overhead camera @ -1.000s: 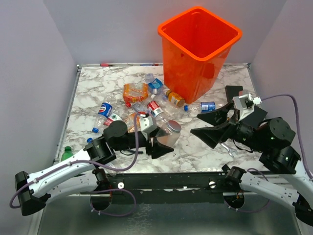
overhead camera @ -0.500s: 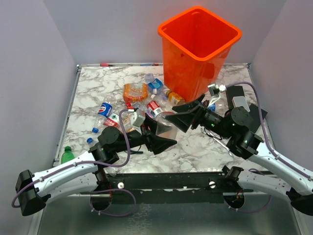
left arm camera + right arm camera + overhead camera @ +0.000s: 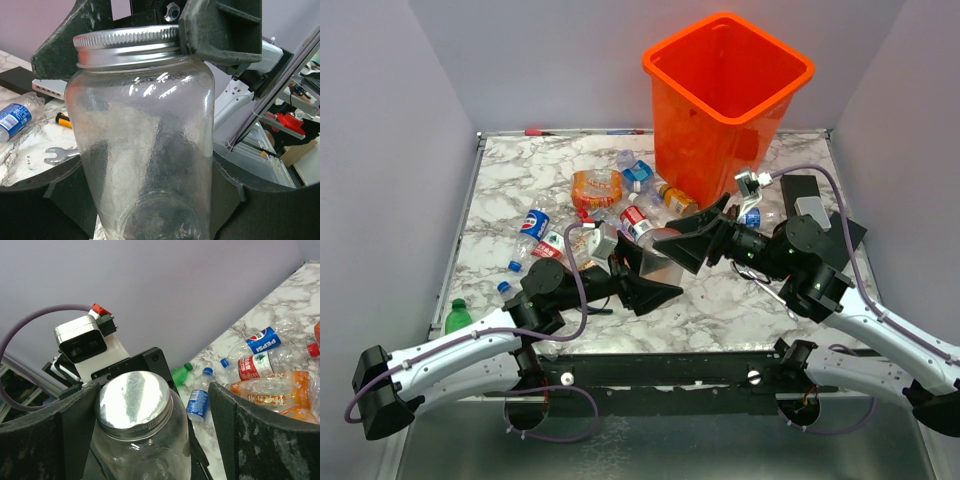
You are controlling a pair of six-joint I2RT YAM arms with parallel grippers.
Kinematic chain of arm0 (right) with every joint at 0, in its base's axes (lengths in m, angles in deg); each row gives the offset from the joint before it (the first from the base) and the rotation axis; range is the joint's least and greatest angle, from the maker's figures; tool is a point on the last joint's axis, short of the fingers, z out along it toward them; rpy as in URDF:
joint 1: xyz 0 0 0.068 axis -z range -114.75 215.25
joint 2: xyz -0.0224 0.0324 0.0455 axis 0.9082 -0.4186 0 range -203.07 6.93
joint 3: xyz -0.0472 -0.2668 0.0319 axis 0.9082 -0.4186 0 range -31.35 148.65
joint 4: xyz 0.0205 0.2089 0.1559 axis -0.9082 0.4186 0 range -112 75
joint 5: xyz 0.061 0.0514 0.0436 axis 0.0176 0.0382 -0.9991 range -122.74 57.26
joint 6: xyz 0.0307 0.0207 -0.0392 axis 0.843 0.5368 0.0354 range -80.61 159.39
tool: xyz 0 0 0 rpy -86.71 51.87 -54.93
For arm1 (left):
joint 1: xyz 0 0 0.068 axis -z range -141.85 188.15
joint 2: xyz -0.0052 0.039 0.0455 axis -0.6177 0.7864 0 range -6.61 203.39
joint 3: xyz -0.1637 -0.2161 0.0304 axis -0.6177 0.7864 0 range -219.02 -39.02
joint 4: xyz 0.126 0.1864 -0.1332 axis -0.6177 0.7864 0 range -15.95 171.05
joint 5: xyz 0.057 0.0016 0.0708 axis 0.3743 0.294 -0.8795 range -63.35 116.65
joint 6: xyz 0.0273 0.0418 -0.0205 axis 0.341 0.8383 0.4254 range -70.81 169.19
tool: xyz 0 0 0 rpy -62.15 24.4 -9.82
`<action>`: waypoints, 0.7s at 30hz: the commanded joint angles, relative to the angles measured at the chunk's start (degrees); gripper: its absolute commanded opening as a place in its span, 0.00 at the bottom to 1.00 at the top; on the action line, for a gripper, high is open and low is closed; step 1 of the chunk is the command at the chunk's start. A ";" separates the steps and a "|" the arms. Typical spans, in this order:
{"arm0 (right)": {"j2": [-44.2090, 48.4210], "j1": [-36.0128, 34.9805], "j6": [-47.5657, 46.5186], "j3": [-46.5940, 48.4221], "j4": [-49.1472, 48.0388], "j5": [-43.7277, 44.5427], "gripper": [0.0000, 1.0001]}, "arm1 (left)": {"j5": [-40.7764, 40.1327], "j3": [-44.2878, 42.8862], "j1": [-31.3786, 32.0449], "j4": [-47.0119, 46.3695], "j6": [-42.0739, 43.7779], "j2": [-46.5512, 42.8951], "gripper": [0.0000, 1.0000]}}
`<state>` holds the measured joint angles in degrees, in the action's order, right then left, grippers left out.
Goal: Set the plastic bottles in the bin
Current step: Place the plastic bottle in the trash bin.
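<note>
Many plastic bottles (image 3: 535,222) lie on the surface (image 3: 510,180) from 8 to 12 o'clock. Near the middle the left pincer (image 3: 642,278) grips a clear jar (image 3: 150,150) with a metal lid (image 3: 134,402), and the right pincer (image 3: 692,238) stands wide open around that lid. The orange bin (image 3: 720,130) stands upright at 1 o'clock.

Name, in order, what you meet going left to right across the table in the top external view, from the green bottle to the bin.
green bottle → Pepsi bottle → crushed orange-labelled bottle → orange bin
</note>
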<state>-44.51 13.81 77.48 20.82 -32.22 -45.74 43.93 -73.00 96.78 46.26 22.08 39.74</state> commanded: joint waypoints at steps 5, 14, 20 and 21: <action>-1.47 -0.41 -2.10 3.02 4.95 -4.66 0.53 | 0.55 -0.65 0.23 -0.79 0.31 0.50 0.20; -0.06 -0.42 -2.84 5.39 8.06 -4.23 0.00 | -5.11 -0.53 0.18 3.03 0.48 -2.07 0.99; -1.16 -0.39 -16.76 23.92 26.07 11.07 0.00 | -20.07 -0.05 0.19 15.47 3.54 -10.45 0.99; -1.86 -0.41 -19.11 27.38 27.89 15.64 0.00 | -23.10 0.43 0.17 17.67 4.36 -12.42 0.99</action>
<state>-46.08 13.79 68.58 35.07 -14.01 -43.90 35.54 -73.00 97.02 53.32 22.49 33.64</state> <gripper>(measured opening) 0.526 0.990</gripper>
